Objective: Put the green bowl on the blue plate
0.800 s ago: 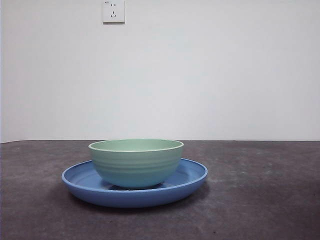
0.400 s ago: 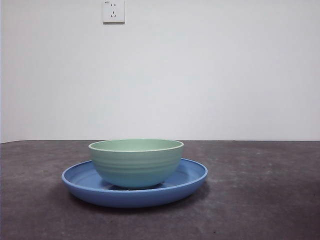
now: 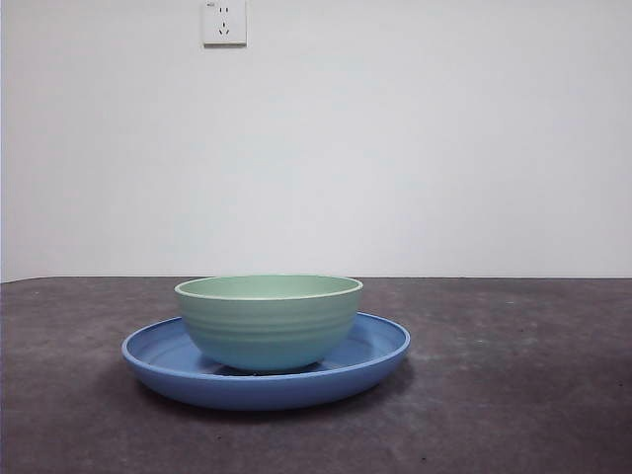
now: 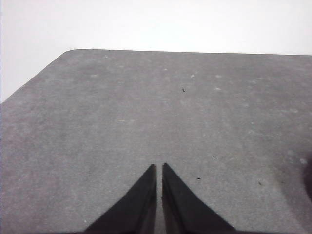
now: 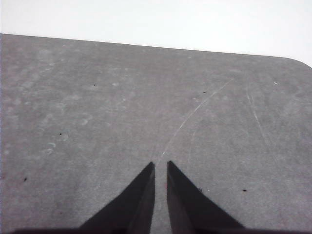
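The pale mint-green bowl (image 3: 269, 321) stands upright inside the wide blue plate (image 3: 158, 360) on the dark table, left of centre in the front view. No arm shows in the front view. My left gripper (image 4: 159, 167) is shut and empty over bare table in the left wrist view. My right gripper (image 5: 160, 165) is shut and empty over bare table in the right wrist view. Neither wrist view shows the bowl or the plate.
A white wall with a power socket (image 3: 224, 22) stands behind the table. The table's rounded corners show in the left wrist view (image 4: 73, 51) and the right wrist view (image 5: 300, 61).
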